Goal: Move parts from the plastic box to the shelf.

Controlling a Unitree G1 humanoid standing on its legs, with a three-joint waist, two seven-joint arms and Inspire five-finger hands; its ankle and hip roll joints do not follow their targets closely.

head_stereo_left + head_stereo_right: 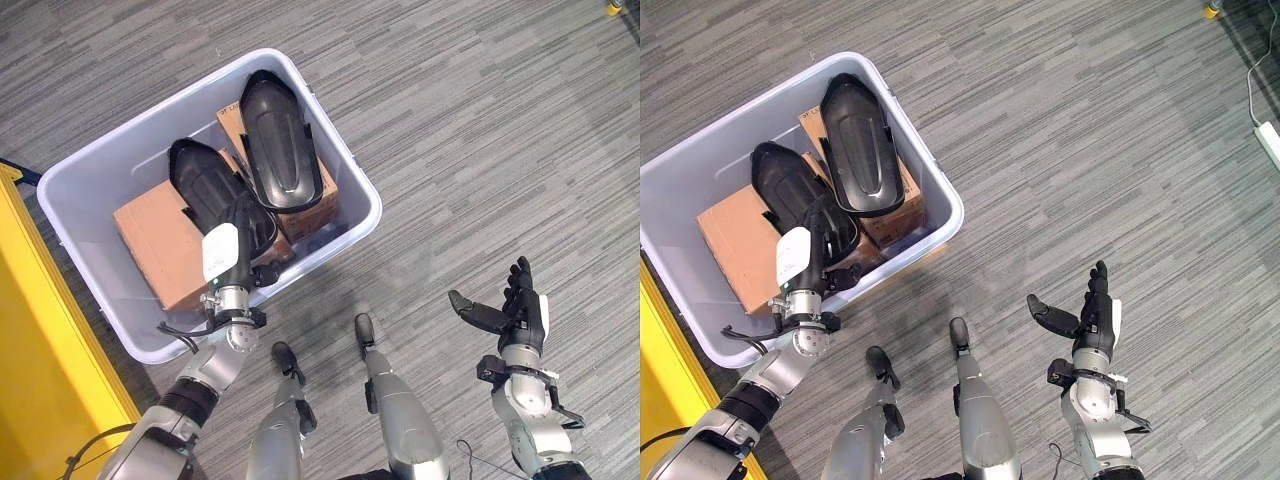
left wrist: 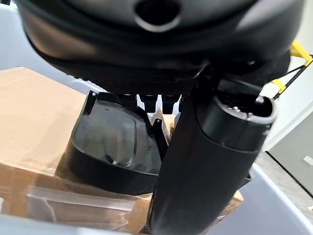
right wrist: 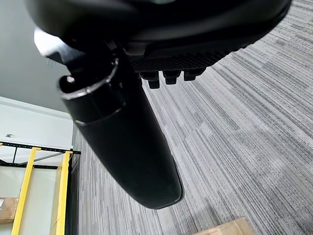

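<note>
A pale plastic box [image 1: 345, 236] stands on the floor in front of me. Inside it, two black moulded parts lie on cardboard boxes: a far part [image 1: 278, 140] and a near part [image 1: 205, 185]. My left hand [image 1: 228, 255] reaches over the box's near wall, fingers straight, just over the near part's near end and holding nothing. The left wrist view has that part [image 2: 112, 147] just past my thumb [image 2: 205, 161], resting on cardboard [image 2: 34, 112]. My right hand [image 1: 515, 315] hangs open and empty, palm inward, over the carpet at the lower right.
A yellow shelf frame [image 1: 40, 340] runs along the left edge, close to the box. Grey striped carpet [image 1: 480, 140] spreads to the right and beyond the box. Yellow racking [image 3: 29, 176] shows far off in the right wrist view.
</note>
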